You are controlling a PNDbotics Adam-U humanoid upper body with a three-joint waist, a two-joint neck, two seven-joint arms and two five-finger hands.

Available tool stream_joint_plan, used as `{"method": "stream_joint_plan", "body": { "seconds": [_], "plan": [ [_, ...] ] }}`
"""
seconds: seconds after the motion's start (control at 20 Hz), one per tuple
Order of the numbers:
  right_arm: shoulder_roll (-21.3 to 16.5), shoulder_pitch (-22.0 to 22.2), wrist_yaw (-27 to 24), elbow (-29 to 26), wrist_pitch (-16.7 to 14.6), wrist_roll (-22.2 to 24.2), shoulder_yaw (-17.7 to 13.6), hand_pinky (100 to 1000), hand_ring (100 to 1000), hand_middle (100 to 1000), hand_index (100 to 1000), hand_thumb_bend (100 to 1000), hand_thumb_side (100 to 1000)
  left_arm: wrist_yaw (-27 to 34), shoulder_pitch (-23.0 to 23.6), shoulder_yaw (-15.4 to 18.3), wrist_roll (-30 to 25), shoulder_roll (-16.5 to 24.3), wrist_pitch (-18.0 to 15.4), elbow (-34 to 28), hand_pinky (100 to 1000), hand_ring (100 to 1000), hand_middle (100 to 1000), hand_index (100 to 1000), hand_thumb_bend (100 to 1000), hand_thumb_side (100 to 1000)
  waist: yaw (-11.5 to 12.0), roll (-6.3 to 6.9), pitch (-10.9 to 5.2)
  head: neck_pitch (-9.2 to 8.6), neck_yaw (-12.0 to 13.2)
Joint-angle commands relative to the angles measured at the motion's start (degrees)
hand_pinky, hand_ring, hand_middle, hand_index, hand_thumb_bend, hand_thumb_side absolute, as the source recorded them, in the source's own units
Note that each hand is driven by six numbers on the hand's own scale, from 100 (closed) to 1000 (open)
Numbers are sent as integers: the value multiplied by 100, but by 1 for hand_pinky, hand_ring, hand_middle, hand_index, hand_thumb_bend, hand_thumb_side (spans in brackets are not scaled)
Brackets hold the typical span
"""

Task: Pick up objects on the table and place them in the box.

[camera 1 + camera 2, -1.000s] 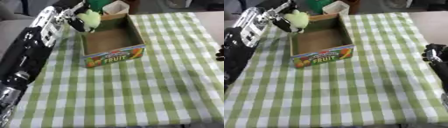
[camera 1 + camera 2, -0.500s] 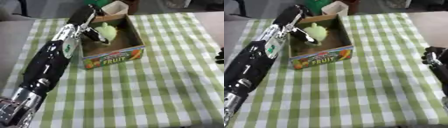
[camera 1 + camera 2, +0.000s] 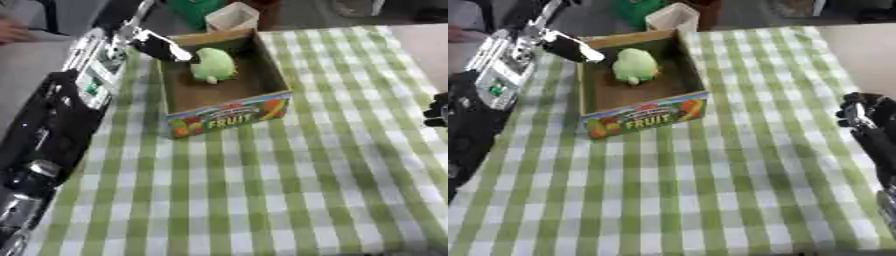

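Green plush toy: lies inside the box (image 3: 229, 112), at its far end, on the brown floor.
My left robot hand (image 3: 164, 47): over the box's far-left corner, just beside the toy; fingers relaxed, holding nothing.
My right robot hand (image 3: 864, 116): at worktop's (image 3: 737, 190) right edge; grip state I cannot tell.

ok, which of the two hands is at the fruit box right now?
The left hand, over the fruit box's far-left corner beside the green plush toy. The right hand idles at the table's right edge.
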Motion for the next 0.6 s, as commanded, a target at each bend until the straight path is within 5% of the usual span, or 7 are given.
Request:
{"method": "stream_joint_plan", "body": {
  "seconds": [0.05, 0.6],
  "plan": [
    [-148, -28, 3, -50, -17, -53, -102, 610, 617, 562, 662, 100, 521, 771, 334, 257, -106, 585, 252, -848, 612, 600, 603, 699, 843, 144, 40, -15, -110, -33, -55],
    [-146, 20, 8, -54, -33, -118, -159, 610, 617, 562, 662, 100, 521, 1877, 2356, 999, -86, 897, 786, -2011, 594, 589, 595, 690, 823, 112, 164, -40, -121, 1, -120]
  ]
}}
